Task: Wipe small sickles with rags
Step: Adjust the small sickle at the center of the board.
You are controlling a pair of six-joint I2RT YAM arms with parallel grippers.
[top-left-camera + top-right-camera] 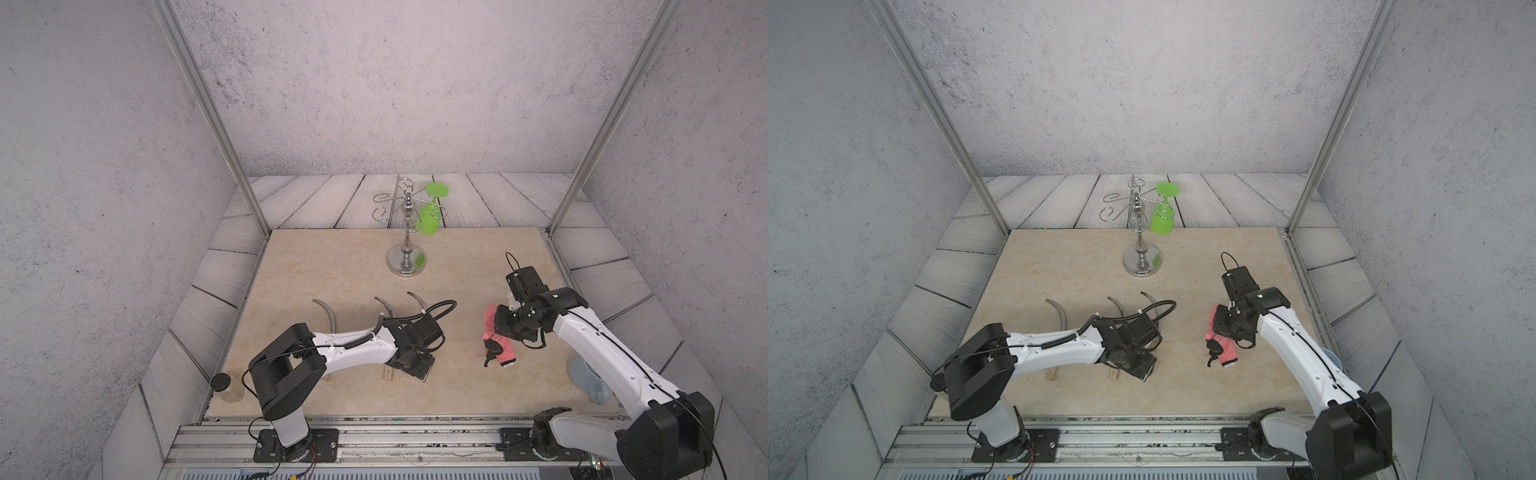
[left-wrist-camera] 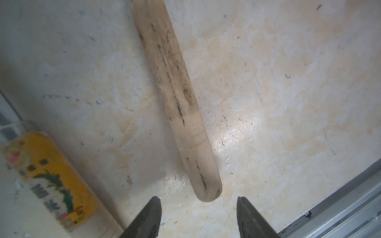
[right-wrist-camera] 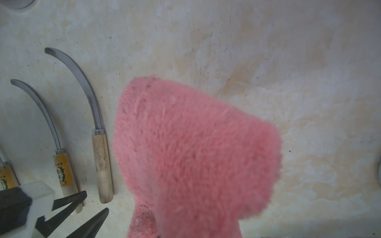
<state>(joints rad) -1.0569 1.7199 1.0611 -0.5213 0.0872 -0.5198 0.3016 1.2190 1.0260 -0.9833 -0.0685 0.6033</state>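
Observation:
Three small sickles lie side by side mid-table, their curved grey blades (image 1: 326, 311) (image 1: 386, 305) (image 1: 417, 299) pointing to the back. My left gripper (image 2: 199, 201) is open and hovers low just past the butt end of the plain wooden handle (image 2: 175, 92), with nothing between its fingers. Beside it lies a handle with a yellow label (image 2: 51, 179). In both top views the left gripper (image 1: 417, 368) (image 1: 1142, 368) covers the right-hand handles. My right gripper (image 1: 498, 328) is shut on the pink rag (image 3: 195, 154), which hangs over and hides its fingers. The rag's black strap (image 1: 492, 349) dangles.
A chrome wire-armed stand (image 1: 406, 253) rises at the back centre with a green goblet (image 1: 432, 212) hung upside down on it. A small black-lidded jar (image 1: 224, 386) sits front left. A pale blue cup (image 1: 590, 382) lies front right beneath my right arm.

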